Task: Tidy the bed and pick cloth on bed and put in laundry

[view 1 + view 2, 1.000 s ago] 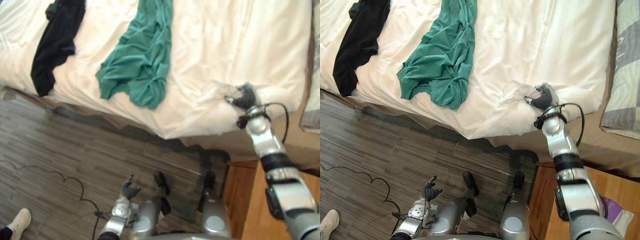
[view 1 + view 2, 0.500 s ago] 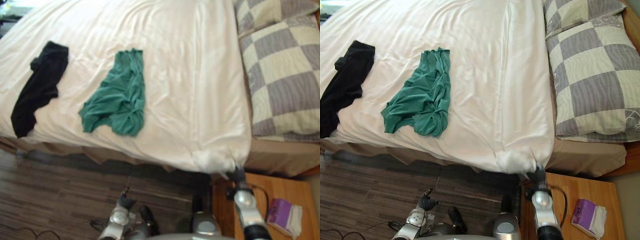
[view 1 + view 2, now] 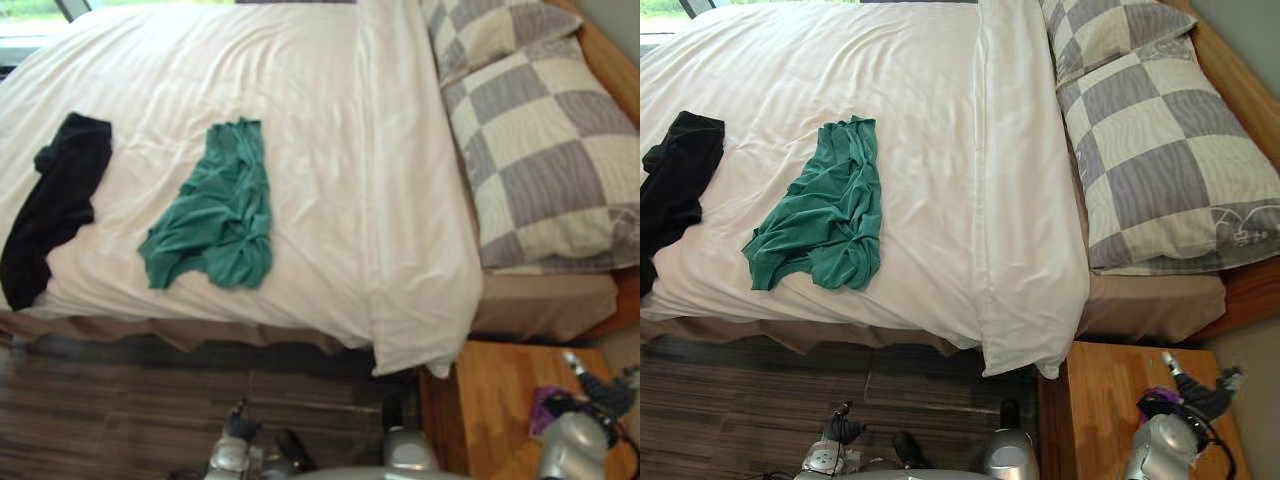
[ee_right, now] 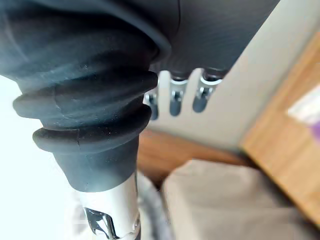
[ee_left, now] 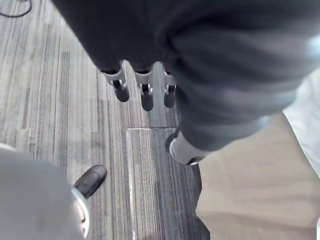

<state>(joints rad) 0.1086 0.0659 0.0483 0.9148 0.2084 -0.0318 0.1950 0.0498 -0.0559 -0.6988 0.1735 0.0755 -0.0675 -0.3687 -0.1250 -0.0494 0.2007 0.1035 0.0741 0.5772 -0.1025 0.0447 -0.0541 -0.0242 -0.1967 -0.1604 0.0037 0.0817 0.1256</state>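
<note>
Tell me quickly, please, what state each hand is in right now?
Left hand: open, holding nothing, over the floor.
Right hand: open, holding nothing, above the wooden nightstand.

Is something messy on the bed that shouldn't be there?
Yes. A green cloth lies crumpled on the white duvet, toward its near edge. A black cloth is bunched at the duvet's left side. Both look dropped rather than laid out, and the duvet around them is fairly smooth.

Daylight entered from the far left, washing the white duvet [image 3: 910, 100] to glare there; a soft shadow lay on the floor [image 3: 760, 365] along the bed [image 3: 1150, 305].
</note>
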